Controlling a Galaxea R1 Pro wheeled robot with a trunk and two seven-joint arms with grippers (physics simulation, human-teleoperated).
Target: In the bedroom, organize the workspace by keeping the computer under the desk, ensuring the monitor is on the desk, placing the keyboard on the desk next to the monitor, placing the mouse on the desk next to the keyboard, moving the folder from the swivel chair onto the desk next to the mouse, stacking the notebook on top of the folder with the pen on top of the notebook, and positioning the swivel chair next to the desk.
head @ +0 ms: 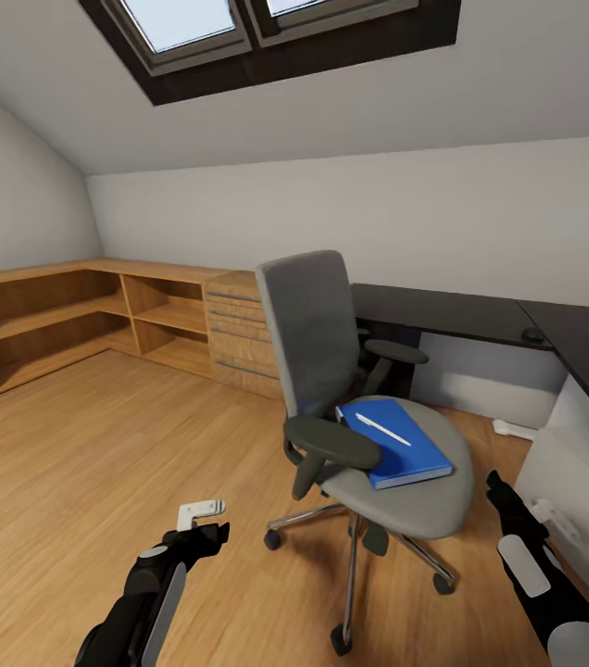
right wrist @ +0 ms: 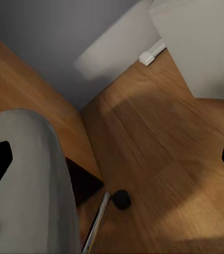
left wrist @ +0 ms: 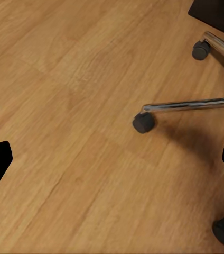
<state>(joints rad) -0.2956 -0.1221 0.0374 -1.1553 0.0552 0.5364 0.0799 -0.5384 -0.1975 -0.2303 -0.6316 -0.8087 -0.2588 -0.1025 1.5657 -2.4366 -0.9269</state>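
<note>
Wooden plank floor (head: 81, 482) lies under everything in the bedroom. Nearest to the camera are two black arms, one at each side. The left pincer (head: 204, 519) hangs low above the floor with nothing between its fingers, and its jaws stand apart in the left wrist view. The right pincer (head: 503, 491) is just beside the seat edge; its two tips stand wide apart in the right wrist view and hold nothing.

Between the arms stands one swivel chair (head: 318, 333), grey, with two black armrests and a chrome base on casters. On its seat lies one bright blue folder (head: 406, 454), flat, and one thin white pen (head: 382, 429) rests on top of the folder.

At the right edge stands one white-grey computer (head: 577, 482) on the floor. Behind the chair runs the black L-shaped counter (head: 461, 310), and one small dark rounded thing, perhaps the mouse (head: 534, 333), sits near its corner.

Farther left, one light wooden shelf unit (head: 72, 320) and one drawer chest (head: 239, 333) stand along the walls. Above is one dark-framed skylight (head: 267, 28).
</note>
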